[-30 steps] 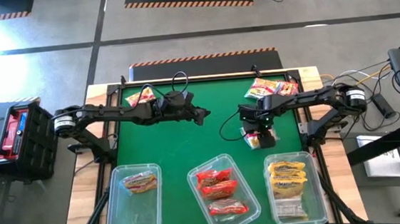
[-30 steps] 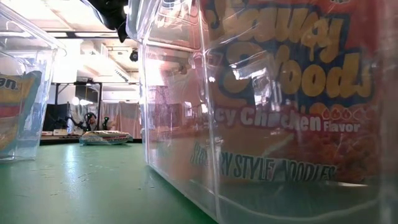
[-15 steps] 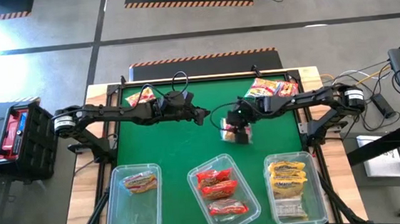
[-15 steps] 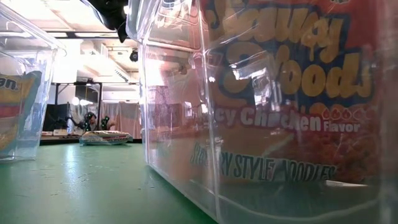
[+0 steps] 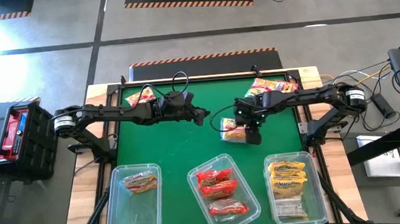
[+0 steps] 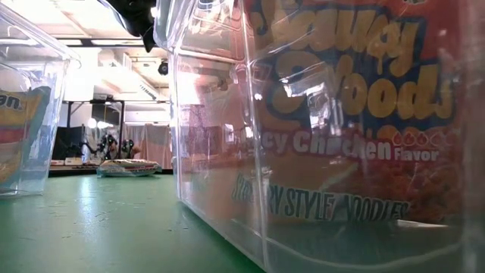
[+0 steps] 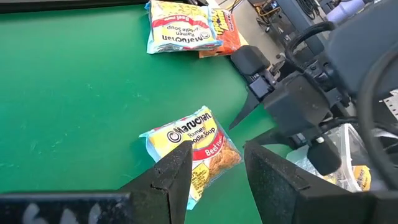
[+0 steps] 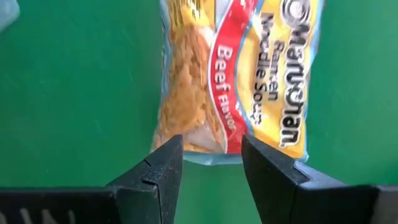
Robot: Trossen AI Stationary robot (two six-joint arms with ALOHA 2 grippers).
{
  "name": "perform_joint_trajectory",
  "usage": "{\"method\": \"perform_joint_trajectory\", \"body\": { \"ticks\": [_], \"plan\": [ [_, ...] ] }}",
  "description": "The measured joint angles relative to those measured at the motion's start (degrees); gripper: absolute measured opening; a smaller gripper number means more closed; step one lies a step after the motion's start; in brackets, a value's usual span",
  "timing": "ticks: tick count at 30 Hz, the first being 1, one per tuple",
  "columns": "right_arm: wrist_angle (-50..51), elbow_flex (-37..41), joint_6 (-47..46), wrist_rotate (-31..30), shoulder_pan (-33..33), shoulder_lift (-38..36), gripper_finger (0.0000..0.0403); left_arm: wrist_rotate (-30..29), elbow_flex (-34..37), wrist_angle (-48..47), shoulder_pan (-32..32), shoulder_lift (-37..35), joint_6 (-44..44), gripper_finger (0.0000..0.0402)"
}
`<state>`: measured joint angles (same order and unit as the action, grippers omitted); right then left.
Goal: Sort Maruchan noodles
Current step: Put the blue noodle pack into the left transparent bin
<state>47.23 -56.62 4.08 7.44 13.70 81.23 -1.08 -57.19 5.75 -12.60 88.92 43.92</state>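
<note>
High view: green table [image 5: 188,138] mid-frame w/ both arms reaching in from the sides. Left gripper [image 5: 202,115] hovers over bare mat just left of centre, holding nothing. Right gripper [image 5: 253,131] sits right of centre, right beside a yellow beef packet [image 5: 231,130] lying flat on the mat; fingers look apart, not clamped on it. Loose packets: a small pile [image 5: 140,97] at upper left of the mat, another pile [image 5: 273,87] at upper right. Three clear bins along the bottom edge: left bin [image 5: 133,200] w/ one orange-pink packet [image 5: 140,181], middle bin [image 5: 222,195] w/ red packets [image 5: 219,190], right bin [image 5: 294,190] w/ yellow packets [image 5: 288,176].

Low view: mostly the clear wall of a bin [image 6: 318,136] filling the right of the frame, a red chicken-flavor packet [image 6: 356,114] pressed inside it. Another bin [image 6: 26,106] at the left edge. Far packets [image 6: 125,167] small on the mat, mid-left. Grippers not readable here.

Left wrist view: own fingers [image 7: 171,174] apart at bottom of frame, empty. Beef packet [image 7: 193,149] lies just past them, centre frame; the right arm [image 7: 298,106] looms at right, near the packet. Two more packets [image 7: 186,25] at top centre.

Right wrist view: fingers [image 8: 158,171] apart, lower frame; the beef packet [image 8: 242,81] fills the upper centre, its lower edge between the fingertips, not pinched.
</note>
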Motion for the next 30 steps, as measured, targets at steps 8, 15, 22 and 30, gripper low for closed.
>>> {"method": "perform_joint_trajectory", "body": {
  "ticks": [8,15,22,30],
  "plan": [
    [-7.5,4.1,1.5,-1.9,0.7,3.7,0.0153,0.1,0.0,-0.3,0.0,0.0,0.1,0.0130],
    [-16.5,4.1,3.5,-2.0,0.7,8.1,0.0153,0.1,0.0,-0.3,0.1,0.0,0.7,0.0130],
    [-31.8,4.2,10.7,-2.0,0.8,10.2,0.0153,0.2,0.0,-0.4,0.1,0.0,0.6,0.0130],
    [-30.3,0.9,7.1,-3.8,1.0,10.4,0.0153,0.3,0.0,-3.3,0.1,0.0,0.1,0.0130]
  ]
}}
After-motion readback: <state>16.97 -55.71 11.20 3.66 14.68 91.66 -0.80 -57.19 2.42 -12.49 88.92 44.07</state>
